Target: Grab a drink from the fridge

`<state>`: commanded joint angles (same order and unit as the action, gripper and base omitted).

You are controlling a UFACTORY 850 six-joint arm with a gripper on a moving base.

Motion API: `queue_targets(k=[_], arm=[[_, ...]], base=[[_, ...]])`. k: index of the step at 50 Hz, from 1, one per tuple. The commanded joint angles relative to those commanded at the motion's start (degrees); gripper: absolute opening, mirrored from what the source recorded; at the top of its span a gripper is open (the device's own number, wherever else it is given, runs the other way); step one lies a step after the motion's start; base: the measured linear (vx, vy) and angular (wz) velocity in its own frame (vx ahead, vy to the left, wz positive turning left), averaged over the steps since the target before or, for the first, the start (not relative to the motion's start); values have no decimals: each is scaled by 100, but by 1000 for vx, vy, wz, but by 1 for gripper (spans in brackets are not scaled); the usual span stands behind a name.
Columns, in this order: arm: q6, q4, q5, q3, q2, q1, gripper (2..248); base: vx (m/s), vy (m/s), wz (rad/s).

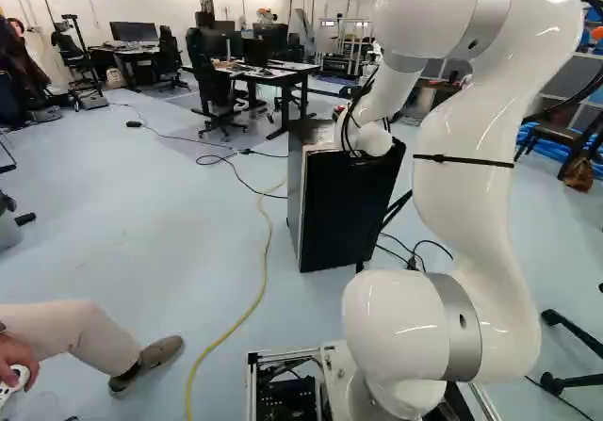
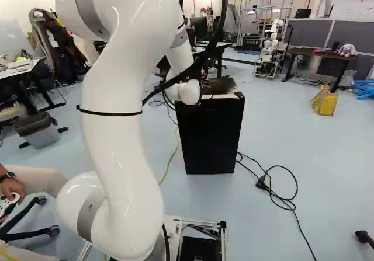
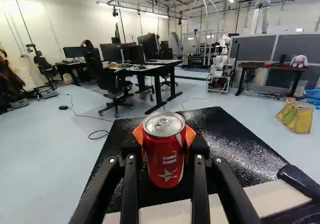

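Observation:
My gripper (image 2: 204, 79) is mostly hidden behind the arm's wrist in the right base view, at the top of the black fridge (image 2: 210, 135). In the wrist view the gripper (image 3: 164, 151) is shut on a red drink can (image 3: 163, 159), an orange pad touching it from either side. The can is upright, its silver lid facing up. Beneath it spreads the fridge's dark speckled top (image 3: 227, 139); whether the can's base touches that top, I cannot tell. A pale strip (image 3: 270, 196) runs along the top's near edge.
Black cables (image 2: 274, 185) lie on the floor right of the fridge, a yellow cable (image 1: 262, 280) left of it. A seated person's leg (image 1: 71, 336) is near the base's left. Desks (image 1: 273, 74) and chairs stand beyond; another robot (image 2: 270, 48) is farther back.

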<state>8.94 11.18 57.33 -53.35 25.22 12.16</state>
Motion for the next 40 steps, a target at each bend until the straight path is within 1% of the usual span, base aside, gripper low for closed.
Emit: queue_targets(k=[16,40], arm=[[-94,-118,-77,510,-435,-128,98],[-295,-368,-241,1593,-1358,-401,98]], base=[[0,0,0],[0,0,0]])
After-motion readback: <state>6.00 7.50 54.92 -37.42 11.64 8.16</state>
